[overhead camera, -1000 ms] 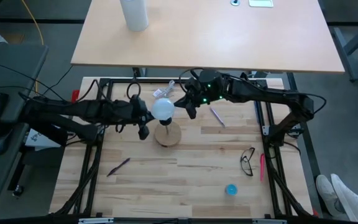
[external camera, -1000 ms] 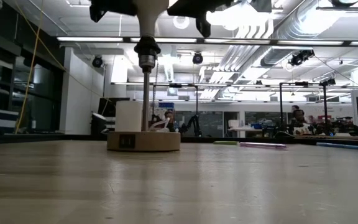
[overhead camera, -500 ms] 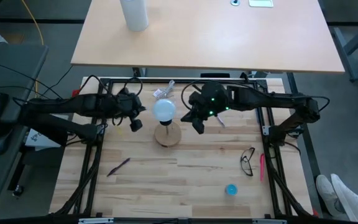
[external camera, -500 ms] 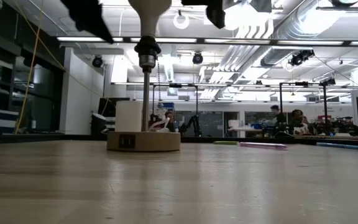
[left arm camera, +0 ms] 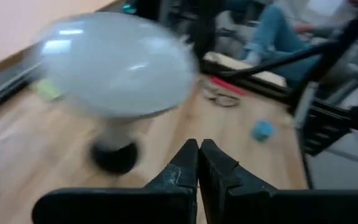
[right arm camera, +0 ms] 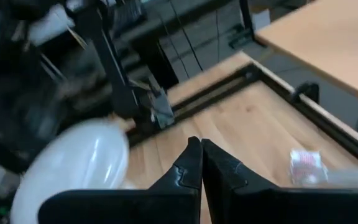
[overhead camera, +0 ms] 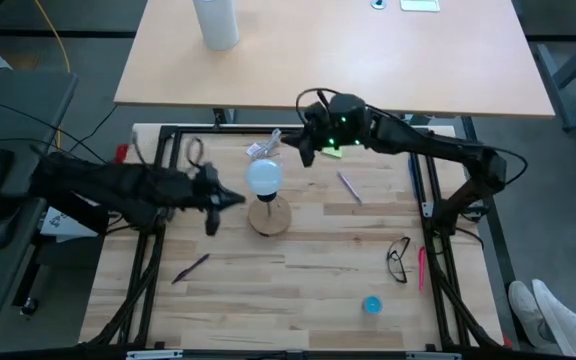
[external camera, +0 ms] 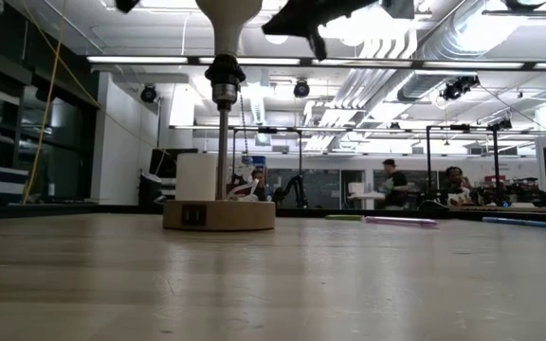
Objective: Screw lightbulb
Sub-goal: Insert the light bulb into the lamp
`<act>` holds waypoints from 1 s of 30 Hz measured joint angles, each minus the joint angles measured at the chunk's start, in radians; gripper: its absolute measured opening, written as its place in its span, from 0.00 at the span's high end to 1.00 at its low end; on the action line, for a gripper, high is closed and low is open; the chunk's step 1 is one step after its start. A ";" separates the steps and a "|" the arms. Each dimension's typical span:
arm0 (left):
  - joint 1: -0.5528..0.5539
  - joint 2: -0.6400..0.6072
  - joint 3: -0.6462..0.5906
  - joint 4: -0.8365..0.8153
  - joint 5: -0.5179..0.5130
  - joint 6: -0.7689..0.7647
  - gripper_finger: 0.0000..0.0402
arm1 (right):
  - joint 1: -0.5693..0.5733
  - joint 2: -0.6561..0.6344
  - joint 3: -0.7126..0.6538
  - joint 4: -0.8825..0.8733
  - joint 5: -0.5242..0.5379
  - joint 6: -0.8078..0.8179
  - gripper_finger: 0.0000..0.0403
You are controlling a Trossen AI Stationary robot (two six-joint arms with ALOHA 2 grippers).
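The white lightbulb [overhead camera: 263, 176] stands upright with its base in the black socket [external camera: 224, 80], on a thin post over the round wooden disc [overhead camera: 271, 216]. My left gripper [overhead camera: 220, 200] is shut and empty, a little to the left of the bulb. In the left wrist view its fingertips [left arm camera: 199, 147] point at the bulb [left arm camera: 119, 65] with a gap between. My right gripper [overhead camera: 303, 146] is shut and empty, on the far right of the bulb. Its wrist view shows the bulb [right arm camera: 79, 163] off to one side of the shut fingers [right arm camera: 197, 145].
A plastic wrapper [overhead camera: 263, 148] lies beyond the bulb and a pen [overhead camera: 349, 186] to its right. Another pen [overhead camera: 192, 267] lies near left. Glasses [overhead camera: 398, 260], a red pen [overhead camera: 421, 268] and a small blue thing [overhead camera: 371, 305] lie near right. A white cylinder [overhead camera: 216, 22] stands on the far table.
My left gripper has drawn back from the bulb's left side toward the table's left edge and a little toward the near edge. My right gripper swung toward the near edge, then back toward the far edge. The bulb has stayed upright in the socket.
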 joint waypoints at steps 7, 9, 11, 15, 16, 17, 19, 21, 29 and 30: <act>-0.013 0.123 0.000 0.252 0.008 0.050 1.00 | -0.023 0.099 0.000 0.155 -0.081 0.050 1.00; 0.000 0.149 -0.001 0.271 0.012 0.050 1.00 | -0.018 0.112 0.000 0.179 -0.099 0.057 1.00; 0.007 0.163 -0.001 0.288 0.014 0.050 1.00 | -0.009 0.121 0.000 0.184 -0.105 0.062 1.00; 0.023 0.182 0.000 0.316 0.017 0.053 1.00 | 0.015 0.127 0.000 0.211 -0.108 0.069 1.00; 0.026 0.183 0.000 0.317 0.018 0.058 1.00 | 0.021 0.126 0.000 0.221 -0.108 0.069 1.00; 0.029 0.182 0.000 0.314 0.017 0.061 1.00 | 0.027 0.126 0.000 0.226 -0.107 0.069 1.00; 0.039 0.181 0.000 0.314 0.016 0.068 1.00 | 0.038 0.126 0.000 0.232 -0.102 0.070 1.00; 0.049 0.181 0.000 0.311 0.016 0.069 1.00 | 0.049 0.126 0.000 0.232 -0.101 0.079 1.00; 0.070 0.177 0.000 0.250 0.029 0.087 1.00 | 0.081 0.116 0.000 0.210 -0.065 0.069 1.00; 0.072 0.174 0.000 0.232 0.029 0.089 1.00 | 0.081 0.112 0.000 0.197 -0.064 0.069 1.00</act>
